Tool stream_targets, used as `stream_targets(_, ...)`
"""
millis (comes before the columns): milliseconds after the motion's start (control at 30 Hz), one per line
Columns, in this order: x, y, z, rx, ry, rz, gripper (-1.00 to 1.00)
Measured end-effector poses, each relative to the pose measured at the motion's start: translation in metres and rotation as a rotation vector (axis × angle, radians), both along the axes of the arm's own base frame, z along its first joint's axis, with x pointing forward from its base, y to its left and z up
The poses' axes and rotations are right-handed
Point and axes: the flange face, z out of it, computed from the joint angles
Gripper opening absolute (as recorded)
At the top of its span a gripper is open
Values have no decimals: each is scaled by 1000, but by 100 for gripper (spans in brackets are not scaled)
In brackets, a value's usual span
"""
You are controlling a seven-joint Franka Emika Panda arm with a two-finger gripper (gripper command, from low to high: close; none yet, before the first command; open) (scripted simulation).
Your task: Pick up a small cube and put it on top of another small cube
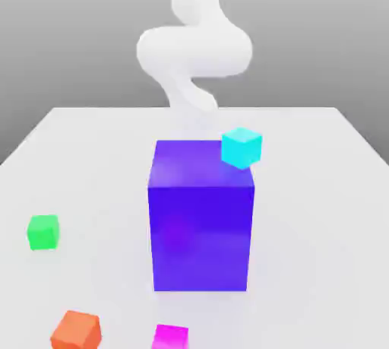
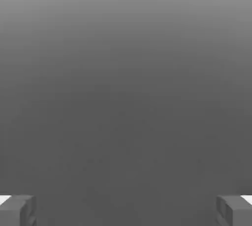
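The small cube (image 1: 171,337) is bright magenta and lies on the white table (image 1: 91,157) at the near edge of the exterior view, partly cut off by the frame. My white arm (image 1: 194,51) rises behind the big blue-violet block (image 1: 201,218), far from that cube. In the hand view my gripper (image 2: 126,211) stands open, its two grey fingertips (image 2: 17,210) wide apart with nothing between them, against plain grey.
The tall blue-violet block stands mid-table between arm and magenta cube. A cyan cube (image 1: 241,147) shows at its upper right corner; whether it rests on the block I cannot tell. A green cube (image 1: 43,232) and an orange cube (image 1: 76,331) lie at the exterior view's left.
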Motion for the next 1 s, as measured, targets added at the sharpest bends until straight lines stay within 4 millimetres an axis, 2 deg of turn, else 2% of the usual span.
stream_targets(233,67,-7,-80,-59,131,246,0)
stream_targets(500,121,-5,-184,-135,252,505,0)
stream_targets(733,147,-3,-279,-218,344,721,0)
stream_targets(1000,155,-6,-382,-338,445,961,0)
